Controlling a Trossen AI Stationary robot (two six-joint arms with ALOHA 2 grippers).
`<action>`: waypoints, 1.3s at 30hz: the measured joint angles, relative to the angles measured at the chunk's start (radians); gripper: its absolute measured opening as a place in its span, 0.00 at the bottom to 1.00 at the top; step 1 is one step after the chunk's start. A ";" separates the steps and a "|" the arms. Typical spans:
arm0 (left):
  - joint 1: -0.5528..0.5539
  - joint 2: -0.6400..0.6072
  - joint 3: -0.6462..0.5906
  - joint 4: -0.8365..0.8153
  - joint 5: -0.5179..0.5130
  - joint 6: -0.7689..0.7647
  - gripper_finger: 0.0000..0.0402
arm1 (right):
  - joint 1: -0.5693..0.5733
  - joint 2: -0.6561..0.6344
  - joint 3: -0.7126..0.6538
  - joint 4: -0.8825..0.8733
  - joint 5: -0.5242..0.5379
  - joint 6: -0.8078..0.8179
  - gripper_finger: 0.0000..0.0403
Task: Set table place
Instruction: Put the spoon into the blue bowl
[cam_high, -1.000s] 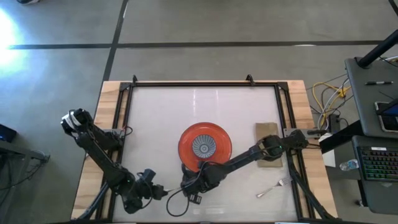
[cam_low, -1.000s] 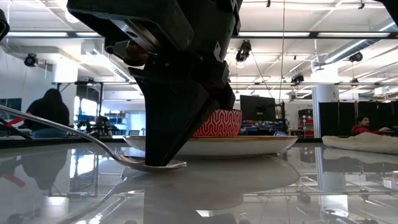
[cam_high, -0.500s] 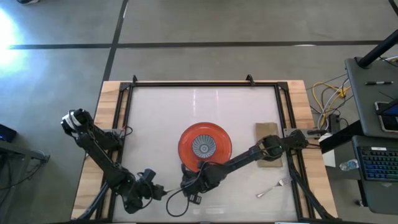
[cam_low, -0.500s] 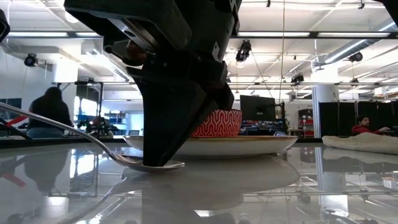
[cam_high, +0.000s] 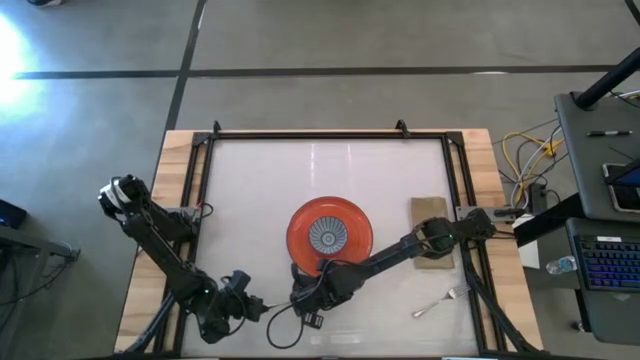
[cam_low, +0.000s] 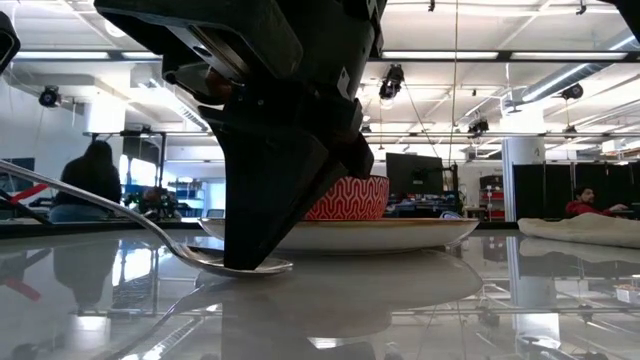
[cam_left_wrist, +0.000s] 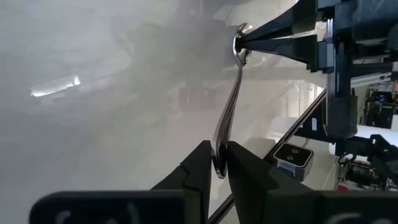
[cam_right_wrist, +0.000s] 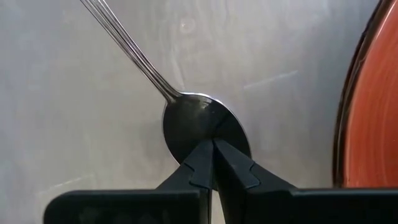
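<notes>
Pinching the spoon's (cam_right_wrist: 202, 127) bowl, the right hand (cam_right_wrist: 212, 152) sits at the plate's (cam_high: 330, 236) seven o'clock on the table (cam_high: 260, 190); the left hand (cam_left_wrist: 217, 163) clamps the spoon's handle.

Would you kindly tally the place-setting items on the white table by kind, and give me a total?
Plates: 1, red plate
Bowls: 1, patterned bowl
Spoons: 1, spoon
Forks: 1, fork
Napkins: 1, tan napkin
Total: 5
</notes>
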 joint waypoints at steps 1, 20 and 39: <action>0.000 0.000 0.000 0.000 0.000 0.001 0.08 | 0.000 0.000 0.000 0.001 0.000 0.000 0.02; 0.003 -0.006 0.000 -0.019 -0.046 0.028 0.00 | -0.014 -0.163 -0.001 -0.018 0.131 -0.007 0.02; 0.077 -0.277 0.038 -0.220 -0.220 0.159 0.00 | -0.018 -0.450 -0.078 -0.451 0.465 0.201 0.02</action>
